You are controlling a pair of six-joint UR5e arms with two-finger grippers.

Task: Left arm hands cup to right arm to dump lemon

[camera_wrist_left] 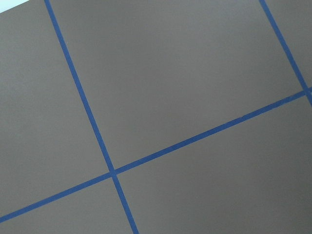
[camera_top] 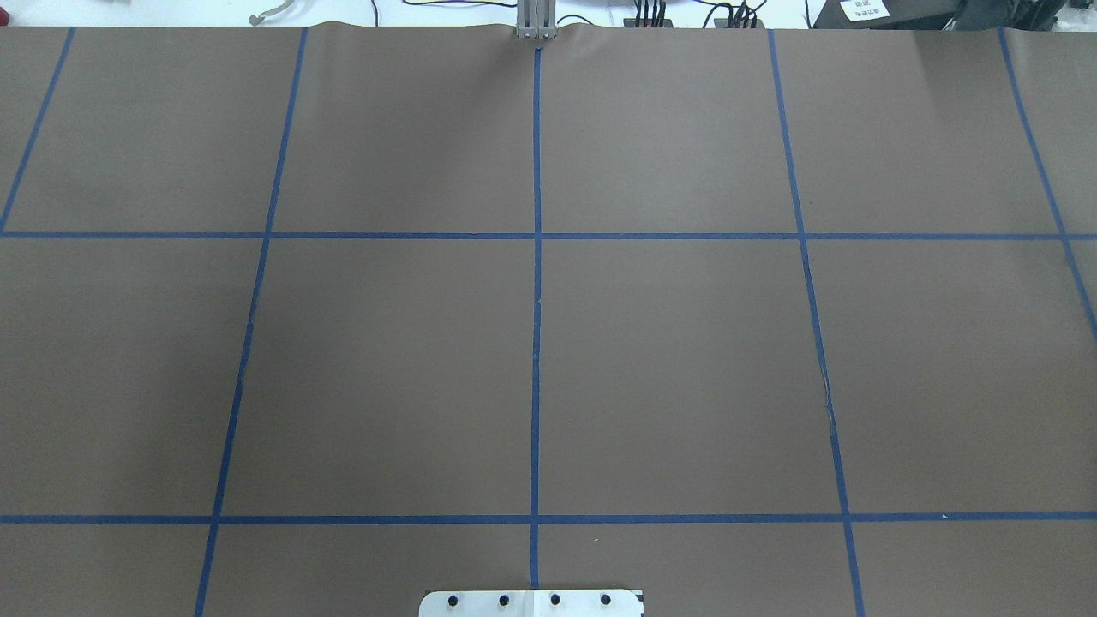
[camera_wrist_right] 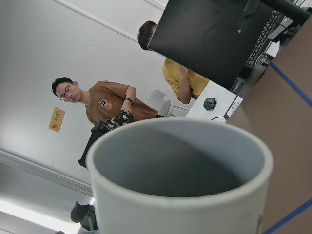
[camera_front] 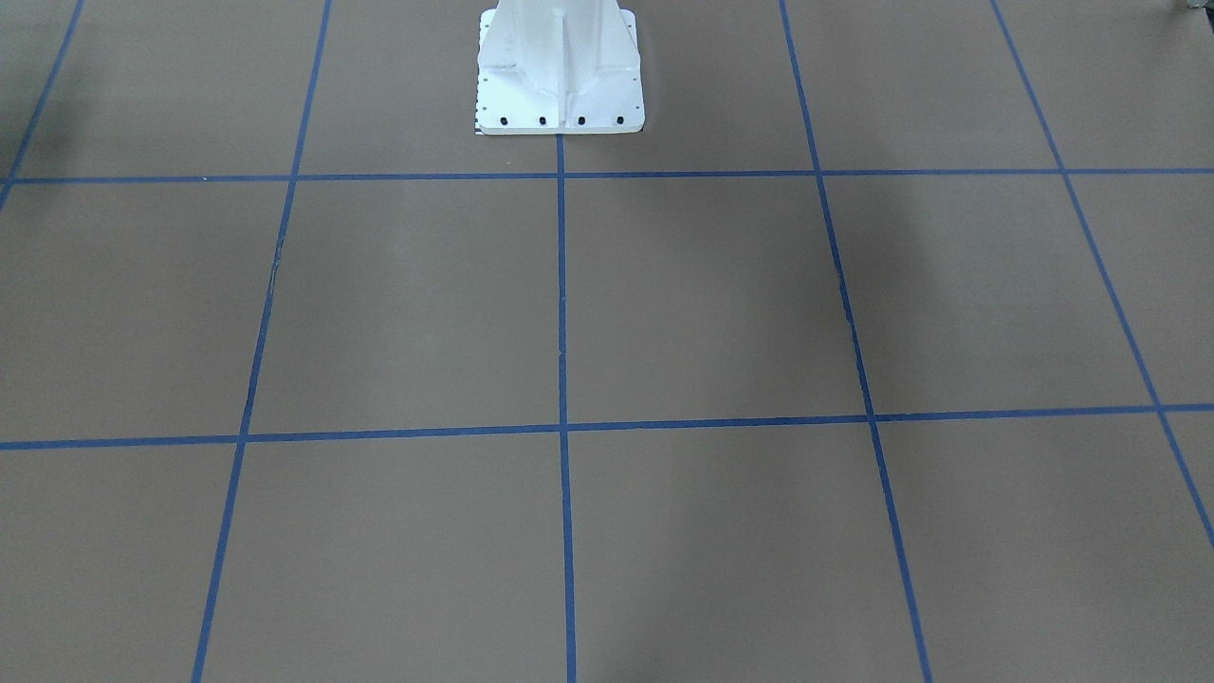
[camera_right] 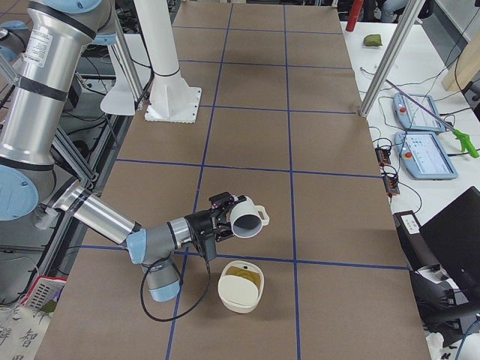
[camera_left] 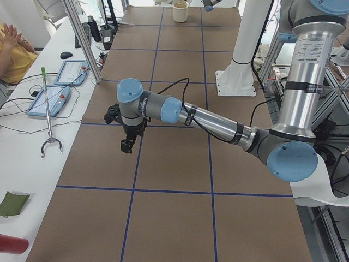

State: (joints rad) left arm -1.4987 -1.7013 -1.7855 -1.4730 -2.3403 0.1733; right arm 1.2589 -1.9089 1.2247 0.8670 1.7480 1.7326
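Note:
The white cup (camera_right: 247, 217) is off the table at the tip of my right gripper (camera_right: 223, 223), on the near right arm (camera_right: 97, 217). It is tipped on its side, mouth outward, above a cream bowl (camera_right: 227, 295) with something yellowish (camera_right: 241, 278) inside. In the right wrist view the cup (camera_wrist_right: 180, 200) fills the lower middle of the frame and its grey inside looks empty. My left gripper (camera_left: 126, 144), on the near left arm (camera_left: 212, 123), hangs over bare table with nothing seen in it. I cannot tell whether my left gripper is open or shut, but my right is held wide by the cup it grips. No arm shows in the overhead or front views.
The white robot base (camera_front: 560, 76) stands at the table's edge and also shows in the overhead view (camera_top: 531, 602). Side benches hold teach pendants (camera_right: 424, 154) and a grabber tool (camera_left: 49, 117). Two people (camera_wrist_right: 105, 105) stand beyond the table.

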